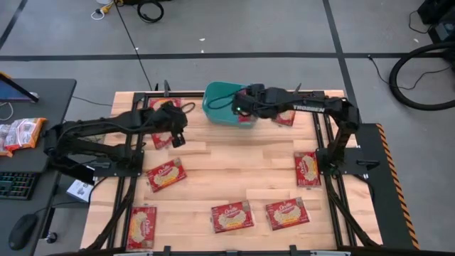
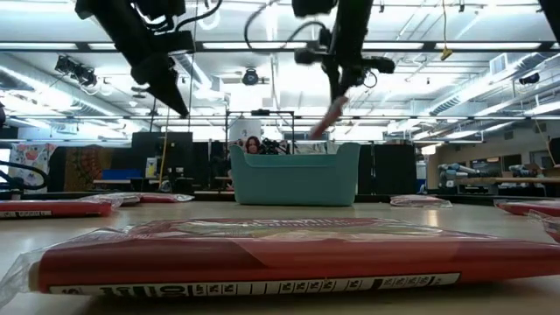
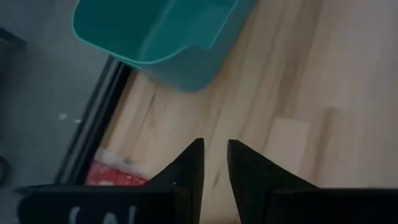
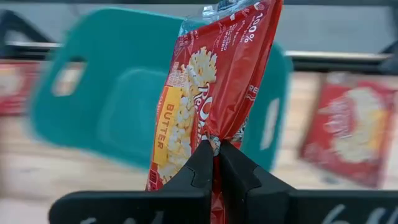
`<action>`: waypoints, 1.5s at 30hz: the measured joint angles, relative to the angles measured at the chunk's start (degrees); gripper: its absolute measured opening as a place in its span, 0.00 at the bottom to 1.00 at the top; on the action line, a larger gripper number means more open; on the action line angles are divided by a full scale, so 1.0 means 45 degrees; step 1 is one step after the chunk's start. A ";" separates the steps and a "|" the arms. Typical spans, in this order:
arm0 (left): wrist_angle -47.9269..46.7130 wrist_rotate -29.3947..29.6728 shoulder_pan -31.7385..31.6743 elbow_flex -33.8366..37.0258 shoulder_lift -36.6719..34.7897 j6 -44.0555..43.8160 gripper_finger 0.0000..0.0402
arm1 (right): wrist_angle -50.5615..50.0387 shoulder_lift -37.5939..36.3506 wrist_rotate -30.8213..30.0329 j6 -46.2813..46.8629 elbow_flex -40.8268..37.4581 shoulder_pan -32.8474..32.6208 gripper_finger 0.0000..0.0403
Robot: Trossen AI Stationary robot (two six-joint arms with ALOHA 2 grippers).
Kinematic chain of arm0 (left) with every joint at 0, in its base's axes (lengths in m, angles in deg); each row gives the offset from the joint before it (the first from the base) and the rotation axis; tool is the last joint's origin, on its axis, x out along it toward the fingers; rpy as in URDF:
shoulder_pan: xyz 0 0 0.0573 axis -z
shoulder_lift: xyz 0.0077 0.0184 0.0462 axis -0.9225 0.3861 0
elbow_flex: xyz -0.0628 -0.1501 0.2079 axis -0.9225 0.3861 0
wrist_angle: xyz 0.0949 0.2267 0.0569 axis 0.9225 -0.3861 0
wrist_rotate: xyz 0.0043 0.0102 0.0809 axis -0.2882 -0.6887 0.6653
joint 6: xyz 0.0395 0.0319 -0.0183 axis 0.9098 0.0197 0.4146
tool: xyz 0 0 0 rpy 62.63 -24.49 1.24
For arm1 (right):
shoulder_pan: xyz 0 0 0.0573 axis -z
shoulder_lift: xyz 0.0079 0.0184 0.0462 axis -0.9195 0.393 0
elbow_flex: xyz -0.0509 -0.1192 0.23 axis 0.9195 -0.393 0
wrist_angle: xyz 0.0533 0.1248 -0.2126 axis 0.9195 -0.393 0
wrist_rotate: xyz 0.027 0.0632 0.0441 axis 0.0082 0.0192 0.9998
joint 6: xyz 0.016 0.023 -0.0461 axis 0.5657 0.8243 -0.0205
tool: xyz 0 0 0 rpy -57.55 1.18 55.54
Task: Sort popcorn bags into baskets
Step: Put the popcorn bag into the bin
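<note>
The teal basket (image 1: 222, 104) stands at the table's far middle; it also shows in the low view (image 2: 293, 175) and the left wrist view (image 3: 155, 37). My right gripper (image 1: 244, 105) is over the basket's right part, shut on a red popcorn bag (image 4: 211, 81). My left gripper (image 1: 178, 138) hangs above the wood left of the basket, its fingers (image 3: 193, 165) a narrow gap apart and empty. Several more popcorn bags lie flat on the table, such as one at the left (image 1: 166, 174) and one at the near middle (image 1: 232, 217). My right gripper pinches the popcorn bag between its two fingers at a gathered, creased spot (image 4: 215, 135). The fingers come from above, pointing down. The bag is lifted clear and hangs tilted below the fingers (image 2: 325, 118), above the basket's rim.
Bags lie by the right frame (image 1: 307, 168), at the near right (image 1: 286, 213), the near left (image 1: 142, 226) and beside the basket (image 1: 284, 117). One bag (image 1: 162, 139) lies under my left arm. A side desk (image 1: 50, 92) with orange-and-white packets (image 1: 21, 134) stands left of the table.
</note>
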 joint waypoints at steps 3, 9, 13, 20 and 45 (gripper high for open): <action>0.0064 -0.0621 -0.0144 0.0000 -0.0291 -0.0371 0.19 | 0.0274 0.0385 -0.0113 -0.0733 0.0005 0.0663 0.04; 0.0125 -0.1211 -0.0145 0.0015 -0.0308 -0.0353 0.19 | -0.0199 0.1731 0.1176 -0.2001 0.0116 0.1545 0.04; 0.0147 -0.1266 -0.0611 0.0015 -0.0303 0.0052 0.19 | -0.1366 0.2437 0.1194 -0.2014 0.1066 0.1626 0.04; 0.0140 -0.1438 -0.1968 0.0015 -0.0303 0.0446 0.19 | -0.4220 0.3973 0.1137 -0.2327 0.3386 0.2230 0.04; -0.0934 -0.2430 -0.2362 0.0015 -0.0337 -0.0337 0.34 | -0.3660 0.6211 0.0760 -0.5144 0.4211 0.3199 0.25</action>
